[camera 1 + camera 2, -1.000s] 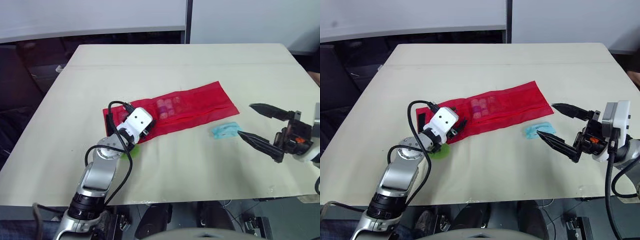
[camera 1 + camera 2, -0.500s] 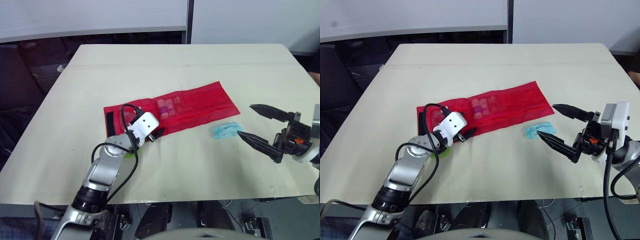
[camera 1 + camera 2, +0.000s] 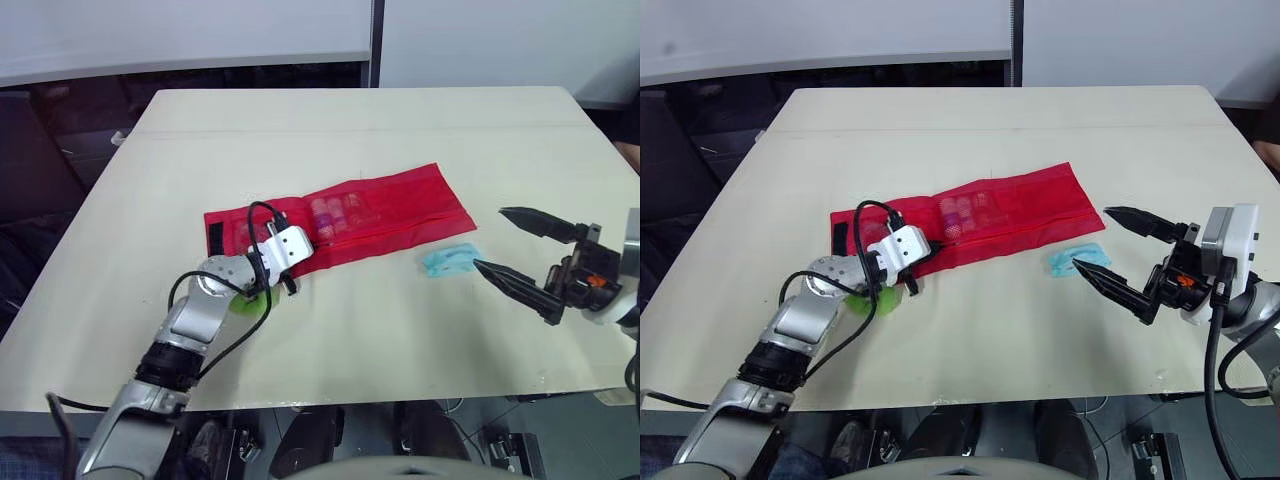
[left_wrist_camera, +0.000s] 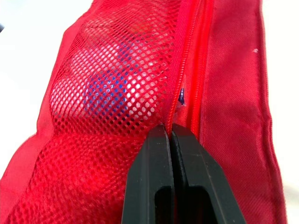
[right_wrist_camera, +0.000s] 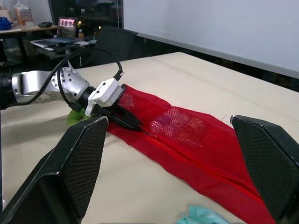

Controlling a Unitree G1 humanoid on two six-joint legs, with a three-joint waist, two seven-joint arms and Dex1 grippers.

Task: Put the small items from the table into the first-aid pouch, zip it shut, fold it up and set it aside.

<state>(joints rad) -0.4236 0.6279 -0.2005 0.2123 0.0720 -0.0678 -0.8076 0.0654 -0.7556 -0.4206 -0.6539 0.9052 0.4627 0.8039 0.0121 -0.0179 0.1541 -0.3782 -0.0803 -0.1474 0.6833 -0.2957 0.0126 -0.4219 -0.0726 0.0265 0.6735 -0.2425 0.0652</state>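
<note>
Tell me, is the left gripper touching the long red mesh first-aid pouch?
Touching. In the left wrist view the left gripper, fingers shut, presses into the red mesh pouch at its zipper.

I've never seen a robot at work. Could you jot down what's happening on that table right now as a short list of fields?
surface: beige table
pouch: red mesh pouch, laid flat
left gripper: shut on the zipper
right gripper: open, close to the teal packet
inside pouch: pinkish items behind the mesh
loose: teal packet, green item by the left arm
</note>
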